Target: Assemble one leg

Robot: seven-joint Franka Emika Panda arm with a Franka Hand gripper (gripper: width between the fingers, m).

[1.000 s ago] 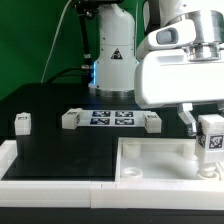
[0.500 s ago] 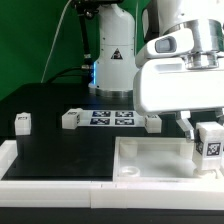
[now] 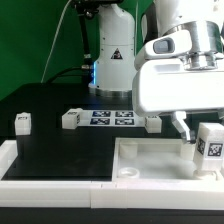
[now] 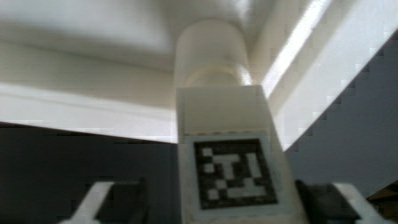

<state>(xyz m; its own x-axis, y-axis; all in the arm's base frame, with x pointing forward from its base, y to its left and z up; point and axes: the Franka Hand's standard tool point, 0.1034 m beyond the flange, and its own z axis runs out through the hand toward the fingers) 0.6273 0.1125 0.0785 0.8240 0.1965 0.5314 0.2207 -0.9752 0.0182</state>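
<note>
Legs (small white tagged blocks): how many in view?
4. One small white plastic block leg at the exterior view's far left; second leg and third leg flanking the marker board; fourth leg at the gripper, on the large white tray part.

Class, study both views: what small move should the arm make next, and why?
Probably back the gripper away from the leg. The tool is opening, and the leg stands upright on the white tray part, near that part's end at the exterior view's right. The exterior view shows the leg's base resting there.
</note>
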